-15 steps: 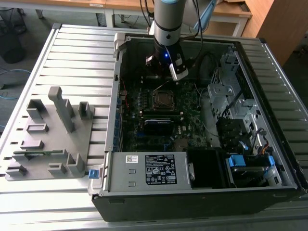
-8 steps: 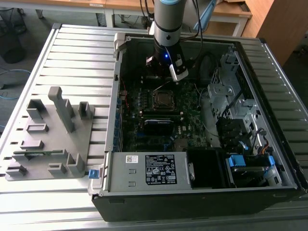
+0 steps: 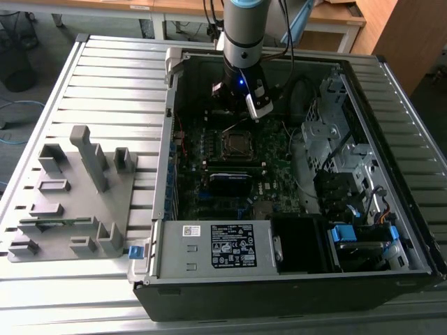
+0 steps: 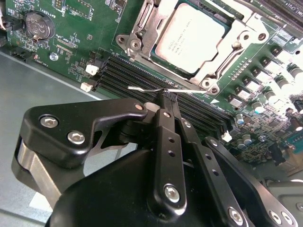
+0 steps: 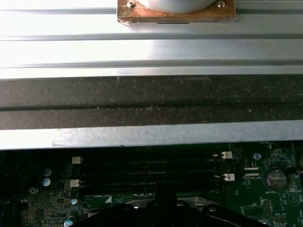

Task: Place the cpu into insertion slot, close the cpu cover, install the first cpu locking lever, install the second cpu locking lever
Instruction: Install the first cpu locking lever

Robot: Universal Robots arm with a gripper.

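Note:
In the second wrist view the cpu (image 4: 189, 38) lies flat in the insertion slot on the green board, its silver top showing. The cpu cover (image 4: 142, 28) is down around it as a metal frame. One locking lever (image 4: 226, 56) runs along the socket's side. Another thin wire lever (image 4: 142, 89) sticks out over the black memory slots. My gripper (image 4: 165, 97) is shut, its black fingertips (image 4: 163, 106) meeting right at this lever's wire. In the exterior view the gripper (image 3: 246, 115) hangs just behind the socket (image 3: 237, 143) inside the open computer case.
Long black memory slots (image 5: 147, 170) and a coin battery (image 5: 274, 178) lie beside the socket. The case wall (image 3: 170, 139) stands at the exterior view's left, drive bays and cables (image 3: 335, 139) at its right. A grey parts fixture (image 3: 70, 195) rests on the slatted table.

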